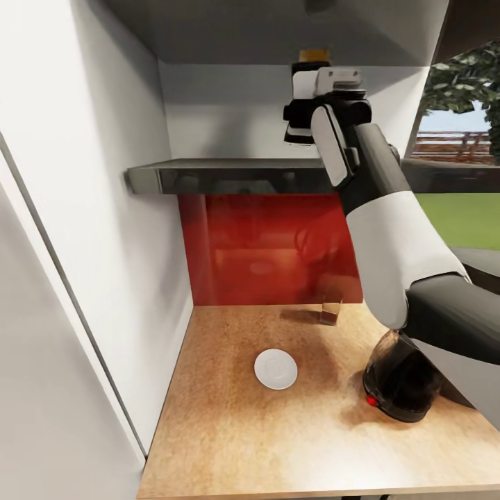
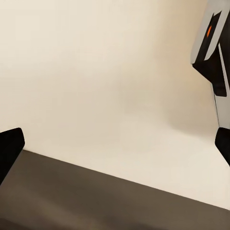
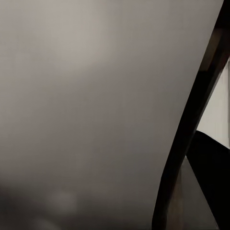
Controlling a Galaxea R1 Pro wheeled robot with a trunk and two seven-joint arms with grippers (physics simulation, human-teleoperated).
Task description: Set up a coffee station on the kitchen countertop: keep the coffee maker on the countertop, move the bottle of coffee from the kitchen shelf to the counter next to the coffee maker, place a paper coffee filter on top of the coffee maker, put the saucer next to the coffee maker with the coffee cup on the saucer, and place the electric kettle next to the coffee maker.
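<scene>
Your right end effector (image 1: 316, 69) is raised above the kitchen shelf (image 1: 229, 175), up against the bottle of coffee (image 1: 314, 55), of which only the yellow-orange cap peeks out over the wrist housing. You cannot tell from the head view whether the fingers are closed on the bottle or apart, and the right wrist view gives only a blurred grey wall and a dark slanted edge. The right arm (image 1: 389, 229) runs down from there, white forearm then dark elbow, passing in front of the red backsplash (image 1: 271, 250).

Your left end effector (image 2: 117, 143) has its dark fingertips (image 2: 10, 146) spread wide, holding nothing, facing a pale wall above a dark floor.

Below on the light-wood surface (image 1: 278, 430), the saucer (image 1: 276, 369) lies flat near the middle. The electric kettle (image 1: 401, 382) stands well to its right, partly under your elbow, red mark showing at its base. A small brown object (image 1: 330, 314) stands at the backsplash; what it is you cannot tell.
</scene>
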